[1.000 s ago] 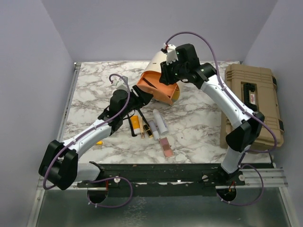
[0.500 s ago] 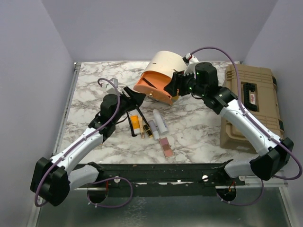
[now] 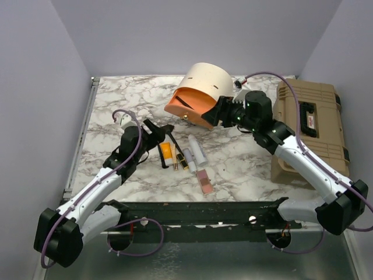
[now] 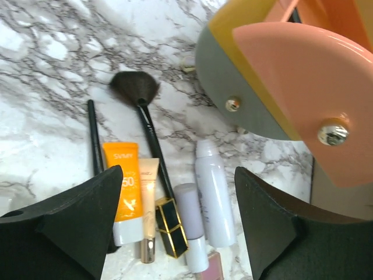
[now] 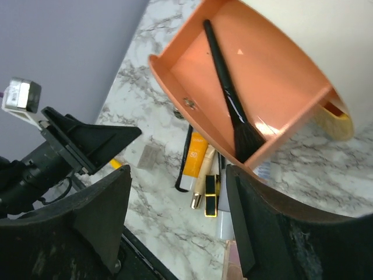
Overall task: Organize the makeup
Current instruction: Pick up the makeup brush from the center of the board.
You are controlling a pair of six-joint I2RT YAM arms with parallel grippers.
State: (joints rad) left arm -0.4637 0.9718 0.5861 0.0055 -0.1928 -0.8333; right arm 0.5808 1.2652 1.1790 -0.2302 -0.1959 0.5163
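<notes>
Both your arms are empty-handed right now: the left gripper [image 3: 161, 129] hovers with its jaws spread wide and nothing between them, just left of the makeup row, and the right gripper [image 3: 221, 112] is likewise released, hanging at the mouth of the round cream case [image 3: 207, 79] at the far middle of the marble table [image 3: 116, 105]. So far only one item counts as put away, by my read: a black brush [image 5: 227, 93] lying in the case's orange tray [image 5: 192, 70]. Everything else waits on the table, on the near side of the case. You've got the orange tube [image 4: 123, 192], a slim cream tube [image 4: 148, 192] touching its right side, a gold-black lipstick [image 4: 173, 227], a pale lilac tube [image 4: 191, 227] and a white tube [image 4: 213, 198], packed side by side. A fluffy brush [image 4: 135, 88] and a thin black pencil [image 4: 93, 134] lie on the far-left side of that row, and the pink palette [image 3: 204, 182] sits nearest to you, a little apart. The tan toolbox [image 3: 309, 128] on the right is shut and out of play. I'd call this early going: one piece stowed, the bulk left to pick up and place.
</notes>
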